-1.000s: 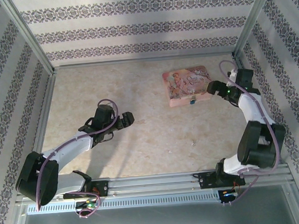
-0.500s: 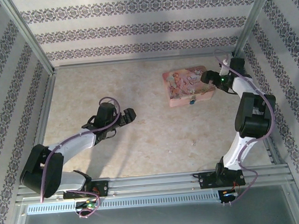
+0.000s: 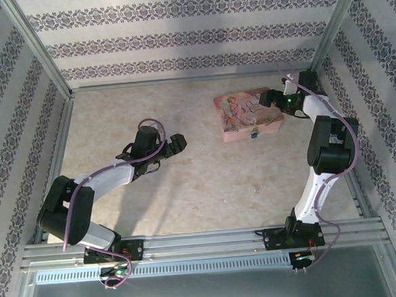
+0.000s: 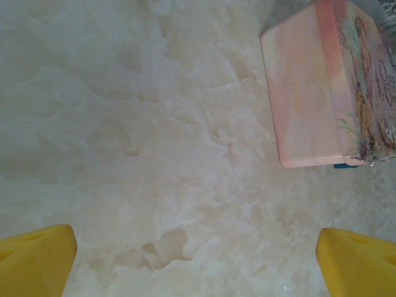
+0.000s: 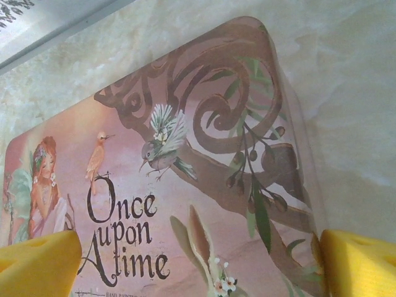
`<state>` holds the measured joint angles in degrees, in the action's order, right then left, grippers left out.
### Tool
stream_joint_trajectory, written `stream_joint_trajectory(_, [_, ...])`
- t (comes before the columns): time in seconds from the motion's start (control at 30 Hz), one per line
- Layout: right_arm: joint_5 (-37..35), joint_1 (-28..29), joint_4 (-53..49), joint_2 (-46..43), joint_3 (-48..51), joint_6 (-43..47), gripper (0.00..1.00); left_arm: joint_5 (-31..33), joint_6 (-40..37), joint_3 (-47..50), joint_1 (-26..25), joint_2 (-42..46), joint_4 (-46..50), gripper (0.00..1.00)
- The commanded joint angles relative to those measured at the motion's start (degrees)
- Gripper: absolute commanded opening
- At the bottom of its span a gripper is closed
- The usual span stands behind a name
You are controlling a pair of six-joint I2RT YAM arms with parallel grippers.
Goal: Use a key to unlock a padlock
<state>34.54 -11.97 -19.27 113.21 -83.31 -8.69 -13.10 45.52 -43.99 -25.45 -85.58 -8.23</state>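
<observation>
The padlock [image 3: 254, 134] is a tiny blue item hanging at the front side of the flat pink box [image 3: 248, 114]; its blue edge [image 4: 346, 166] peeks out under the box corner [image 4: 309, 93] in the left wrist view. The key is out of view. My left gripper [image 3: 176, 144] stands open over bare tabletop, well left of the box, its yellow fingertips [image 4: 37, 260] wide apart with nothing between them. My right gripper [image 3: 268, 97] hovers open over the box's right end, and the illustrated lid [image 5: 185, 161] lies under its spread yellow fingertips [image 5: 359, 263].
The marbled tabletop [image 3: 187, 183] is fenced by patterned walls with metal posts. The right wall corner post [image 3: 327, 51] stands close behind the right arm. A metal rail [image 3: 204, 242] carries both arm bases at the near edge.
The right arm has stretched back and down, bringing its gripper from beside the box onto its right end. The left gripper has slid right, toward the box. Both stayed open.
</observation>
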Motion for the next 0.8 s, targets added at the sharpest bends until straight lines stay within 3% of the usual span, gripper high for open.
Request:
stream_joint_trajectory(0.0, [4.1,2.4,-2.1,-0.7,-0.6,1.9,0.97,-1.4,0.7,-2.1,-0.3,-0.9,-1.0,0.99])
stream_joint_trajectory(0.37, [3.5,8.1,1.3,-6.5,7.9,-1.4,0.96,-1.0,2.0,-1.8,1.0,-0.4,-1.2,0.99])
stream_joint_trajectory(0.77, [-0.3,18.1,8.7,-11.5,16.6,-6.1,0.97,-1.8,2.1,-2.0,4.4,0.9,-0.4,0.99])
